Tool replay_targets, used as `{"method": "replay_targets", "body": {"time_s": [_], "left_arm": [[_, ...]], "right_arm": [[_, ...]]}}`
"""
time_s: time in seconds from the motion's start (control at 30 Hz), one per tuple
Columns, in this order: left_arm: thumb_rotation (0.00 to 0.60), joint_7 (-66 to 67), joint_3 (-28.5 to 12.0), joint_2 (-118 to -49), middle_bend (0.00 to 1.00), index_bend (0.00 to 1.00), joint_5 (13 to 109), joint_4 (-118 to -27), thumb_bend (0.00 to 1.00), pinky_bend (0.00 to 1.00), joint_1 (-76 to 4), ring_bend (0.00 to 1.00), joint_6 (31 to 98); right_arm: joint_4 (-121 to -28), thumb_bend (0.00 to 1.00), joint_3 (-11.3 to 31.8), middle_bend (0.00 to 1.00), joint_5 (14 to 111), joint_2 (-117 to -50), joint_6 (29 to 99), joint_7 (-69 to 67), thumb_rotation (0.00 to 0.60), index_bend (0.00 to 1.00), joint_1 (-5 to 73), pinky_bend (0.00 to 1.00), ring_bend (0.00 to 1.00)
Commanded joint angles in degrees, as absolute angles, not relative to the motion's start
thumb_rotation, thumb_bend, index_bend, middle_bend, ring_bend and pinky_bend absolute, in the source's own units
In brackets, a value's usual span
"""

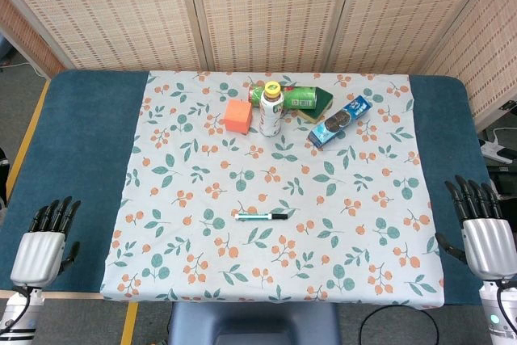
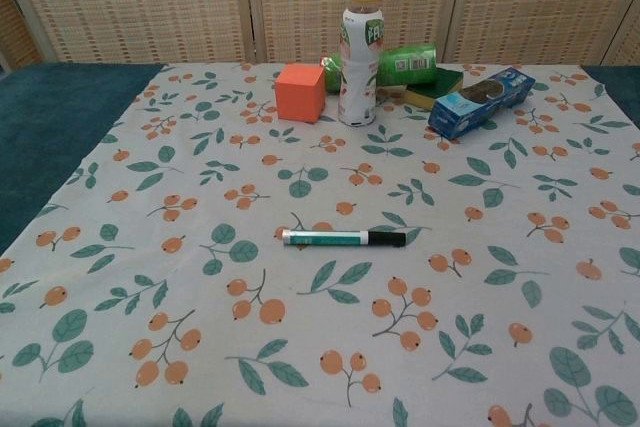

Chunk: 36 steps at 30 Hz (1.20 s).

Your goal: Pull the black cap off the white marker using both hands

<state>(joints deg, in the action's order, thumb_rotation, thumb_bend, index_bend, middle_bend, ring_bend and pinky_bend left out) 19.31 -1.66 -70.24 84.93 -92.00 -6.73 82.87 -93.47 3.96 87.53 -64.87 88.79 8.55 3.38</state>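
Marker (image 1: 262, 216) lies flat mid-counter (image 1: 81, 135), long axis left-right, black cap (image 1: 279, 216) toward right robot hand (image 1: 483, 232), body toward left robot hand (image 1: 44, 241); both released, empty, roughly equidistant.

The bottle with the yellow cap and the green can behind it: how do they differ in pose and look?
The bottle stands upright; the green can lies on its side. The bottle is white with a yellow cap; the can is green all over. Both sit at the far side of the floral cloth.
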Motion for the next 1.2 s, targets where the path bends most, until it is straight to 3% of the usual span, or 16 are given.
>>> {"method": "replay_targets", "body": {"time_s": [0.03,0.2,0.3,0.4,0.47,0.67,0.87,1.2], "left_arm": [[0.6,18.53,-1.2,-70.05,0.0,0.0,85.63,-92.23,0.43,0.11,-6.86,0.0,82.59],[0.6,15.59,0.22,-70.56,0.0,0.0,89.41,-92.26,0.43,0.13,-7.76,0.0,82.09],[0.6,18.28,0.89,-71.89,0.01,0.0,90.63,-93.53,0.43,0.23,-9.59,0.01,79.01],[0.6,24.5,0.06,-74.75,0.05,0.03,91.05,-94.67,0.44,0.39,-12.25,0.14,75.76],[0.6,26.92,-0.9,-77.76,0.11,0.08,91.9,-94.12,0.44,0.52,-14.48,0.27,73.85],[0.6,26.45,-3.88,-84.22,0.26,0.18,89.46,-92.37,0.44,0.7,-20.52,0.45,66.67],[0.6,34.46,-5.09,-93.44,0.3,0.21,84.94,-91.23,0.44,0.81,-24.72,0.57,61.43],[0.6,43.41,-7.88,-105.38,0.29,0.22,83.32,-81.29,0.44,0.85,-31.38,0.69,59.09]], "right_arm": [[-93.77,0.1,3.83,0.0,87.96,-64.81,89.04,8.56,0.6,0.0,3.28,0.0,0.0],[-94.1,0.1,3.36,0.0,88.62,-64.52,89.34,8.71,0.6,0.0,2.91,0.0,0.0],[-93.97,0.1,3.09,0.0,88.86,-64.63,89.14,9.01,0.6,0.0,2.86,0.0,0.0],[-93.65,0.1,2.73,0.0,88.57,-64.9,87.93,9.57,0.6,0.0,3.11,0.0,0.0],[-93.62,0.1,2.69,0.0,88.4,-65.2,87.31,10.03,0.6,0.0,3.34,0.0,0.0],[-93.05,0.1,1.92,0.0,89.13,-65.34,85.47,8.79,0.6,0.0,4.06,0.0,0.0],[-91.74,0.1,2.08,0.0,87.83,-66.79,83.27,9.19,0.6,0.0,4.92,0.0,0.0],[-91.57,0.1,2.06,0.0,85.5,-66.96,80.11,8.84,0.6,0.0,5.84,0.0,0.0]]}}
